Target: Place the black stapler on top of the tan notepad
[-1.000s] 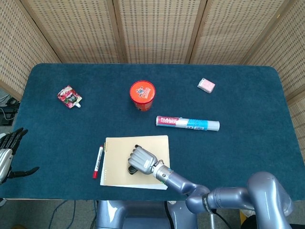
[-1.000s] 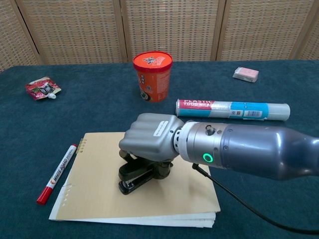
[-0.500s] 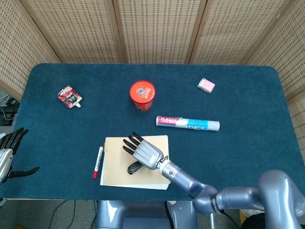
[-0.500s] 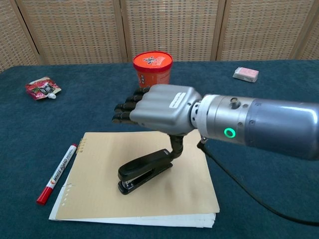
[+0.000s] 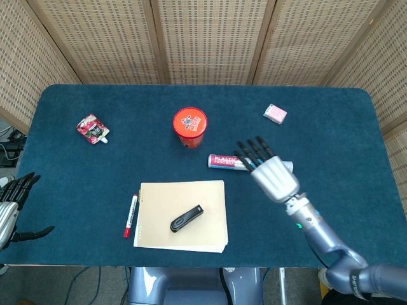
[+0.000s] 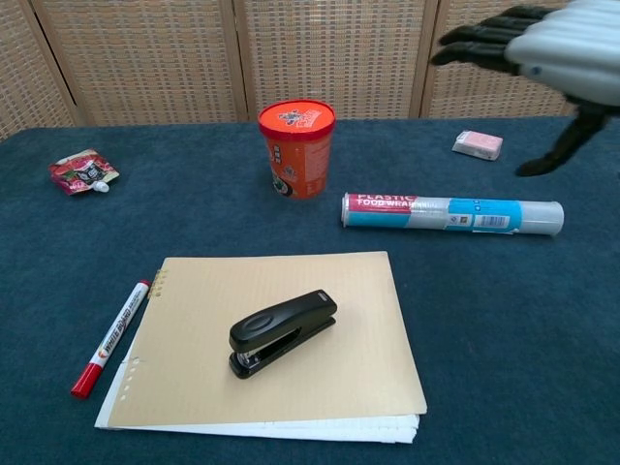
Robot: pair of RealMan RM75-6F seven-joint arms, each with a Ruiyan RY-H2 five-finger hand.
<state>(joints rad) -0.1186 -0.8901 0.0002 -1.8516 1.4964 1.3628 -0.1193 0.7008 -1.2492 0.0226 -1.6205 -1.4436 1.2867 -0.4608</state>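
1. Notepad (image 6: 329,387) lies flat at the lower centre of the chest view, near edge of the worktop (image 6: 504,339). Tan cover up, white pages showing at the bottom edge.
2. Stapler (image 6: 282,331) sits on the notepad, roughly mid-page, lying diagonally, closed. Nothing touching it. In the head view it is at (image 5: 186,218), on the notepad (image 5: 159,197).
3. Red marker (image 6: 110,337) lies on the worktop just beside the notepad's left edge, cap end toward the camera.
4. Left robot hand (image 5: 11,210) is at the lower left edge of the head view, over the worktop's left edge. Fingers spread, holding nothing.
5. Right robot hand (image 5: 270,171) hovers right of centre in the head view, palm down, fingers straight and apart, empty. It is well apart from the stapler. Its fingertips overlap the roll in that view. In the chest view it shows at the upper right corner (image 6: 542,48), above the worktop.
6. Roll of plastic food wrap (image 6: 451,213) lies on its side, right of centre, behind the notepad.
7. Orange cup with red lid (image 6: 295,147) stands upright at mid-frame, further back.
8. Red snack packet (image 6: 85,170) lies at far left.
9. Pink eraser-like block (image 6: 478,144) lies at far right, toward the back edge.
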